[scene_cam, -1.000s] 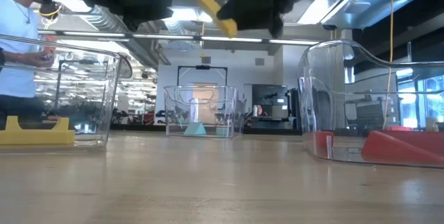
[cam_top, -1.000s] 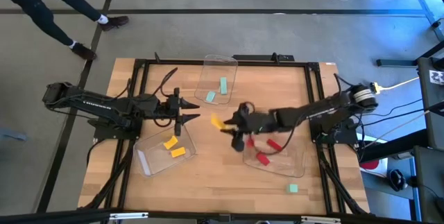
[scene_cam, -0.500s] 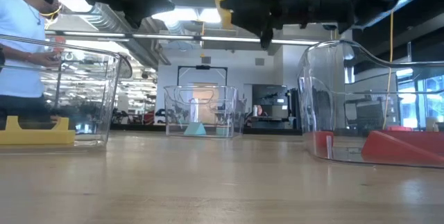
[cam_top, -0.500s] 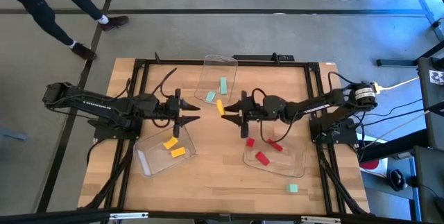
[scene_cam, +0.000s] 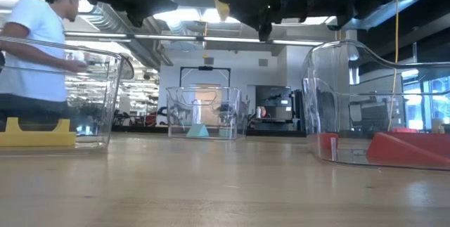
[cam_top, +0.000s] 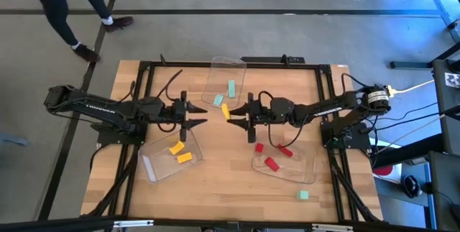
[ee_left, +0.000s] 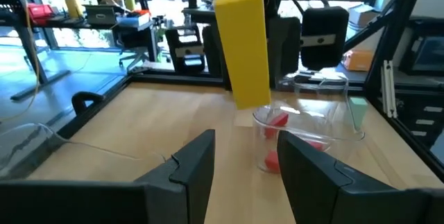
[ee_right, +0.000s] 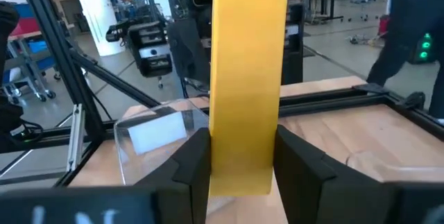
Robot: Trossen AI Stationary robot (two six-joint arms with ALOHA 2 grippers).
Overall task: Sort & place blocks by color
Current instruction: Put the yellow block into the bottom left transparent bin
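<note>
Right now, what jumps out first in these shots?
The yellow bar, held upright in the right gripper above mid-table, facing the open left gripper across a small gap. Three clear trays ring them: one by the left arm with two yellow blocks, a far one with two mint blocks, one by the right arm with red blocks. One mint block lies loose at the near edge.

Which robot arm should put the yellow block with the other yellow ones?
Probably the left. The right hand holds the yellow bar out toward the open left hand, which waits beside the yellow tray.
</note>
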